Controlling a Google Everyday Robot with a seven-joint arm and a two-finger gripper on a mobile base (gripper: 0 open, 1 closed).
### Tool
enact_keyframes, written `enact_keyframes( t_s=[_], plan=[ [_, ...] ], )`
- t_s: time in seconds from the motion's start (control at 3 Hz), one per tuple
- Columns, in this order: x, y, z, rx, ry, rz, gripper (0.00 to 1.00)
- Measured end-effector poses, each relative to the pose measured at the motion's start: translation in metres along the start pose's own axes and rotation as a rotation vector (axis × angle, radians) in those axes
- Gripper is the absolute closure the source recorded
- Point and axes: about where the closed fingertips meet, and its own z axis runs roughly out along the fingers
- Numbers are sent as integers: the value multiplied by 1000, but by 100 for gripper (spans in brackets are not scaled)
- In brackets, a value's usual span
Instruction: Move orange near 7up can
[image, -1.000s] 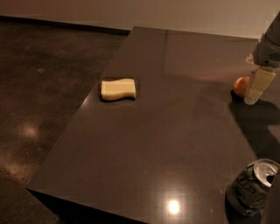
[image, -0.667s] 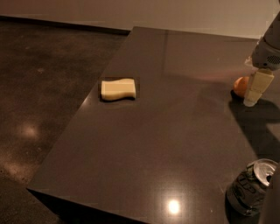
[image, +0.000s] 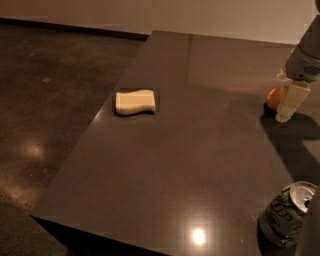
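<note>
The orange (image: 273, 98) rests on the dark table (image: 200, 150) near its right edge, partly hidden behind my gripper. My gripper (image: 284, 109) hangs down from the grey wrist at the upper right and reaches just above the table surface right beside the orange, on its right and front side. The 7up can (image: 286, 214) stands upright at the table's front right corner, its silver top showing, well in front of the orange and the gripper.
A pale yellow wavy-edged sponge (image: 135, 102) lies on the left part of the table. The table's left and front edges drop off to a dark speckled floor (image: 45, 125). A pale wall runs along the back.
The gripper has shifted slightly left and down, closer against the orange. The orange, the can and the sponge have not moved.
</note>
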Motion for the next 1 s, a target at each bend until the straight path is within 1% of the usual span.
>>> enact_keyframes(
  t_s=[0.33, 0.67, 1.0],
  plan=[
    [0, 2, 3, -7, 4, -10, 38],
    [1, 4, 5, -11, 7, -13, 68],
    [-2, 7, -3, 1, -1, -17, 92]
  ],
)
